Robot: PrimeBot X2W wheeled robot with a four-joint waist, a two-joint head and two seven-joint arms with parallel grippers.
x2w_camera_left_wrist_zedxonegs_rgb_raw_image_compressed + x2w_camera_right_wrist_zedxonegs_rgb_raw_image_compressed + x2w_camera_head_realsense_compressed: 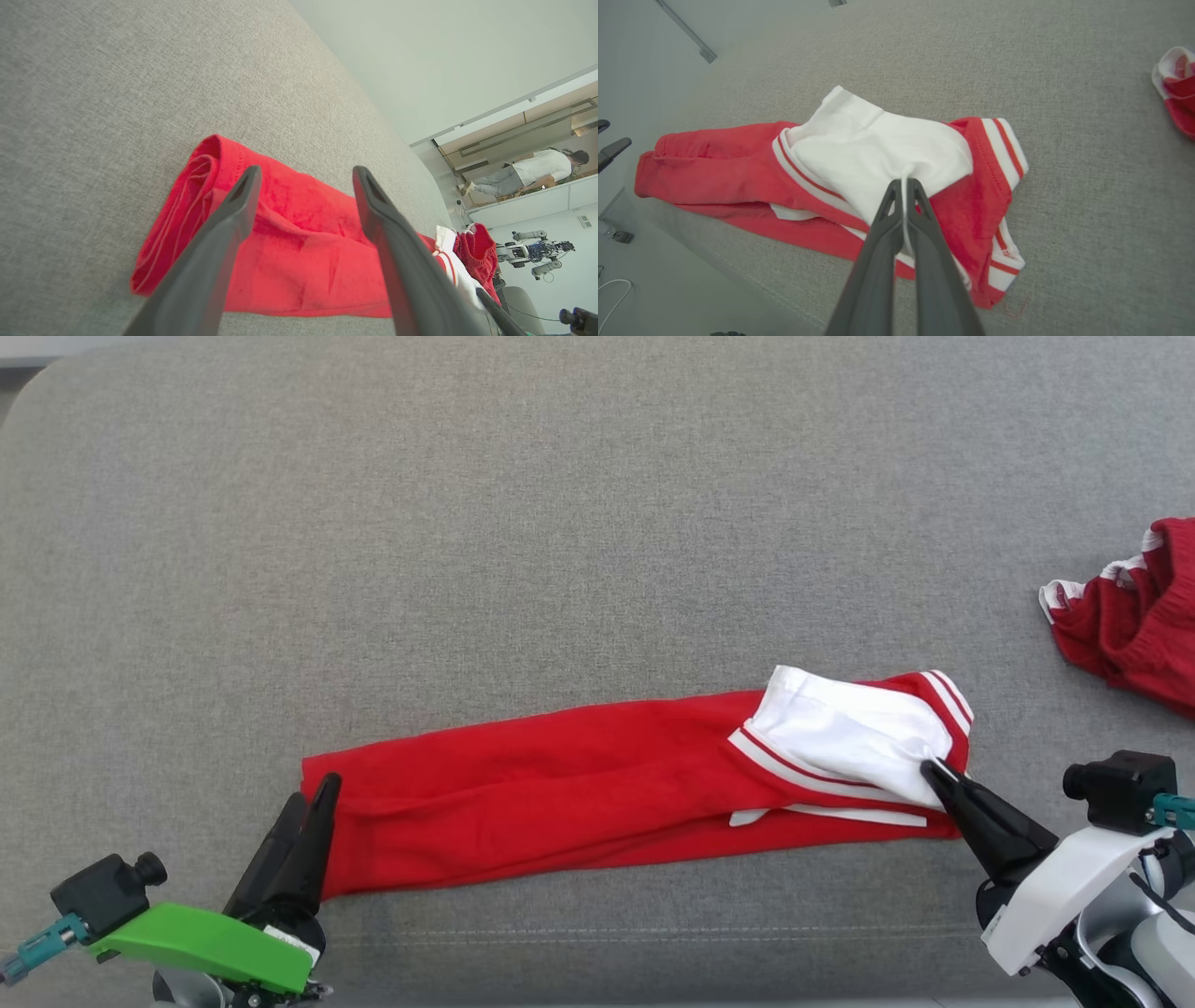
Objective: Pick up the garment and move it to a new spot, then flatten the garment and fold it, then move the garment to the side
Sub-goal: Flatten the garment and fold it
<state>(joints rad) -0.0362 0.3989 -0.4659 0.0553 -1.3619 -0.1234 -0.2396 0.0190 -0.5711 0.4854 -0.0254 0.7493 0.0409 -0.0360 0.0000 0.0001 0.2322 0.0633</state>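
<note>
2 tools are set at the ends of the red garment [579, 784], laid near the front edge of the grey upholstered surface [560, 523]. Its soft, light cloth is judged best pinched at hems. The right tool [927, 767] is clamped on the white lining [840, 728]; the left tool [313, 793] is spread wide, empty.

left forearm [201, 943] is green, right forearm [1064, 887] white, jaws dark.

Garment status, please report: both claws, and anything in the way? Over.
Right claw shut on white part of garment. Left claw open at its red end. It lies long on grey cushion. Second red cloth apart, far right.
</note>
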